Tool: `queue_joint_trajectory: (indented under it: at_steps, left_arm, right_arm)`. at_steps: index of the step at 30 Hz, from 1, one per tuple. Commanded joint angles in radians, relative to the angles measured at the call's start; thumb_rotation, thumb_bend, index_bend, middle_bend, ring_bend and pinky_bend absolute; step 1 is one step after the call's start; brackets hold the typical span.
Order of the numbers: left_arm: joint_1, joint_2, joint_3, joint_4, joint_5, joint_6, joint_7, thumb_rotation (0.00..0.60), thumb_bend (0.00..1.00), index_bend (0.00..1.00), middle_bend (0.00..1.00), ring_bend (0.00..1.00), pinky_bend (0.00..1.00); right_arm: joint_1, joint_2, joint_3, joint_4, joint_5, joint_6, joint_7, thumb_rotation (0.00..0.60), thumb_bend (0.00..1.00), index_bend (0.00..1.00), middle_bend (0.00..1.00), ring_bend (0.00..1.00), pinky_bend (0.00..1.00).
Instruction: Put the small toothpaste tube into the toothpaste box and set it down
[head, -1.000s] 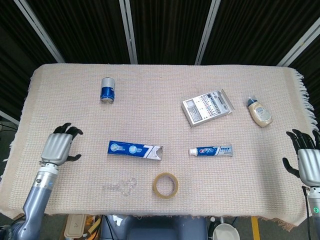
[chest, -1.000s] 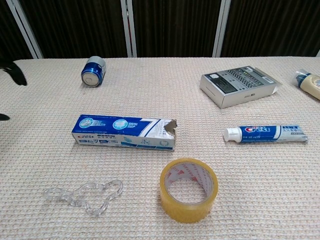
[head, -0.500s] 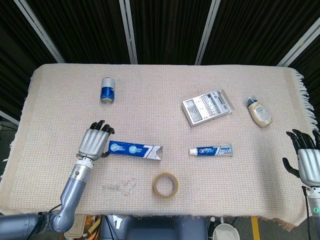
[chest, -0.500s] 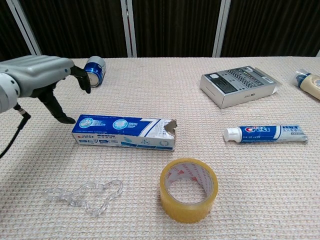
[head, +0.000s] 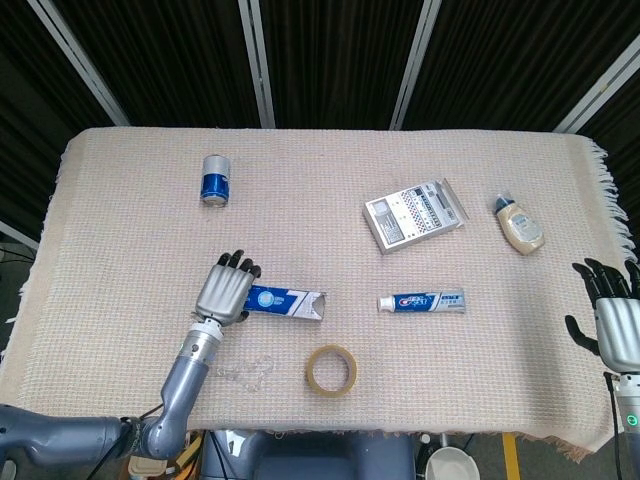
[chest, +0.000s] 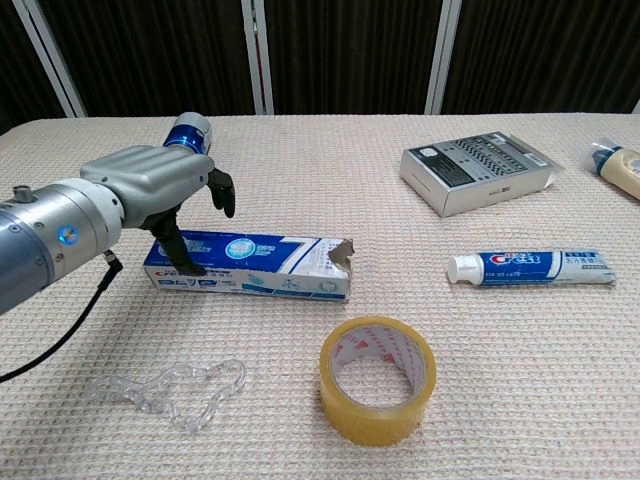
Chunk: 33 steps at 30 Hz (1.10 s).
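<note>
From above, the tabletop (head: 120, 230) has bare cloth along its left side and front edge, while the right hand (head: 612, 312) hangs off the right edge with its fingers apart, holding nothing. The left hand (head: 226, 290) lies over the closed left end of the toothpaste box (head: 285, 301), fingers spread across it (I cannot tell whether it grips yet). The small toothpaste tube (head: 421, 301) lies flat to the right of the box's torn open end, apart from it, with the tape roll (head: 331, 369) nearer the front edge. From the chest view, the left hand (chest: 160, 185) arches over the box (chest: 270, 266), thumb down its front face; the tube (chest: 530, 267) lies well off to the right, beyond open cloth.
</note>
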Motion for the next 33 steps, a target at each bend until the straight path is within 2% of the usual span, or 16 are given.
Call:
queue_joint_trajectory:
  at_steps: [1, 8, 9, 10, 13, 19, 24, 27, 33]
  left_arm:
    - [-0.012, -0.019, 0.005, 0.023, -0.001, 0.0, -0.002, 0.6, 0.15, 0.33, 0.28, 0.13, 0.19]
    - [-0.021, -0.043, 0.011, 0.067, -0.018, -0.003, -0.012, 0.6, 0.15, 0.33, 0.29, 0.14, 0.19]
    - [-0.022, -0.047, 0.013, 0.073, -0.02, -0.006, -0.016, 0.6, 0.15, 0.33, 0.29, 0.14, 0.19]
    - [-0.023, -0.05, 0.016, 0.079, -0.02, -0.009, -0.02, 0.6, 0.15, 0.33, 0.29, 0.14, 0.19]
    - [-0.025, -0.063, 0.024, 0.101, -0.013, -0.014, -0.035, 0.6, 0.15, 0.33, 0.3, 0.15, 0.19]
    - [-0.028, -0.079, 0.026, 0.126, -0.001, -0.015, -0.059, 0.6, 0.15, 0.39, 0.33, 0.16, 0.19]
    - [-0.025, -0.082, 0.023, 0.132, 0.009, -0.006, -0.077, 0.6, 0.15, 0.39, 0.35, 0.17, 0.19]
    - [-0.024, -0.078, 0.022, 0.127, 0.005, -0.001, -0.074, 0.6, 0.15, 0.39, 0.36, 0.17, 0.19]
    - [-0.023, -0.076, 0.025, 0.132, 0.004, 0.005, -0.068, 0.6, 0.17, 0.4, 0.35, 0.17, 0.19]
  right_arm:
    - [0.0, 0.0, 0.0, 0.0, 0.0, 0.0, 0.0, 0.6, 0.33, 0.18, 0.16, 0.17, 0.0]
    - [0.0, 0.0, 0.0, 0.0, 0.0, 0.0, 0.0, 0.6, 0.33, 0.18, 0.16, 0.17, 0.0]
    - [-0.008, 0.013, -0.035, -0.009, -0.013, -0.019, -0.073, 0.6, 0.33, 0.18, 0.16, 0.17, 0.0]
    - [-0.02, 0.032, -0.053, -0.062, -0.003, -0.017, -0.165, 0.6, 0.33, 0.18, 0.16, 0.17, 0.0]
    - [-0.023, 0.054, -0.043, -0.148, 0.059, -0.023, -0.254, 0.6, 0.33, 0.18, 0.17, 0.17, 0.0]
    - [-0.021, 0.066, -0.04, -0.166, 0.085, -0.032, -0.273, 0.6, 0.33, 0.18, 0.18, 0.17, 0.0]
    - [-0.02, 0.073, -0.038, -0.172, 0.084, -0.028, -0.272, 0.6, 0.33, 0.18, 0.18, 0.17, 0.0]
    - [0.004, 0.075, -0.018, -0.186, 0.11, -0.049, -0.29, 0.6, 0.33, 0.18, 0.18, 0.17, 0.0]
    - [0.001, 0.077, -0.023, -0.193, 0.119, -0.046, -0.302, 0.6, 0.33, 0.18, 0.18, 0.17, 0.0]
